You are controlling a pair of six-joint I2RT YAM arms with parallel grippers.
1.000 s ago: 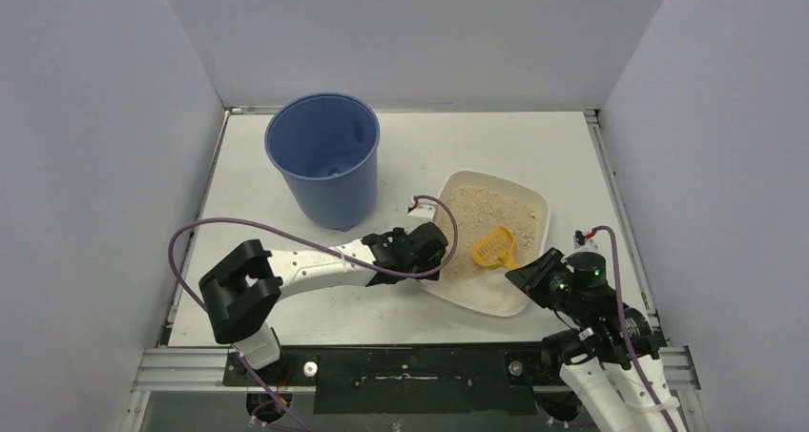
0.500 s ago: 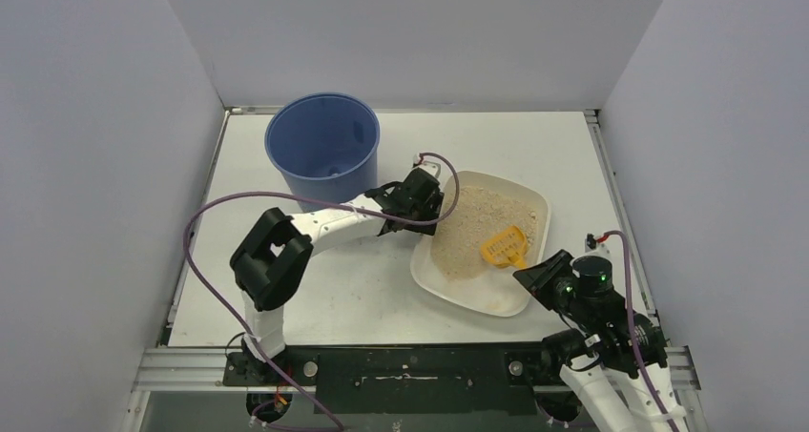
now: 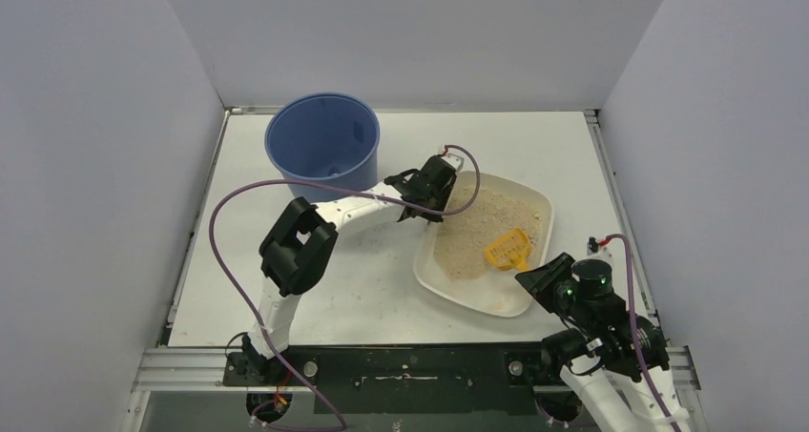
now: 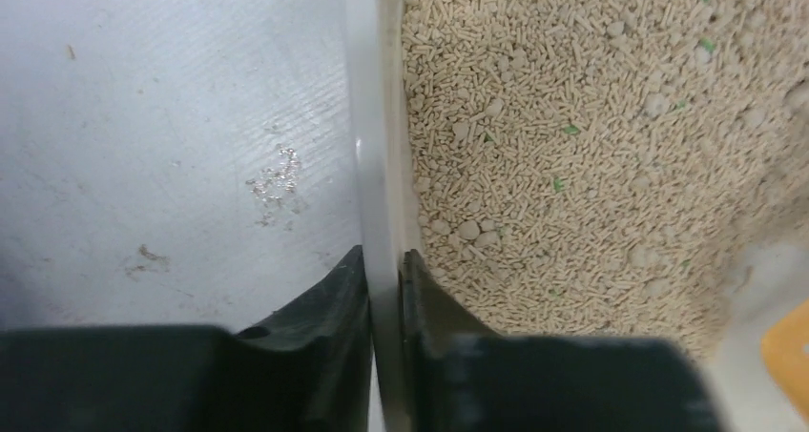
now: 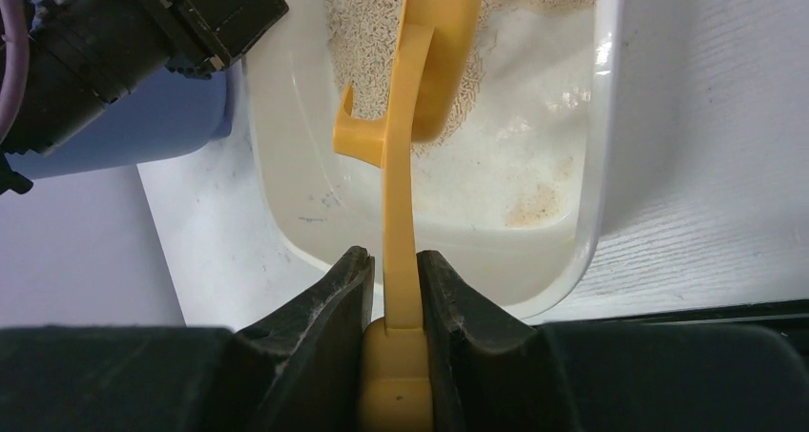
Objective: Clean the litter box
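Note:
The litter box (image 3: 488, 295), a shallow white tray of tan granules (image 4: 591, 146), lies right of centre on the table. My left gripper (image 3: 437, 209) is midway along its left side, shut on the white rim (image 4: 378, 155): one finger is outside on the table side, the other inside against the litter, as the left wrist view (image 4: 384, 279) shows. My right gripper (image 5: 394, 270) is shut on the handle of the yellow slotted scoop (image 5: 405, 146). The scoop head (image 3: 507, 250) rests on the litter inside the box (image 5: 515, 179), and the right gripper (image 3: 536, 277) hovers at the near-right rim.
A tall blue bucket (image 3: 322, 144) stands at the back left, just left of my left gripper. White walls enclose the table on three sides. A purple cable (image 3: 229, 222) loops from the left arm. A black rail (image 3: 410, 367) runs along the near edge.
My left gripper travelled from the box's near-left side up along the rim to the middle of the left side and closed on the rim. The box shifted slightly. The right gripper kept hold of the scoop.

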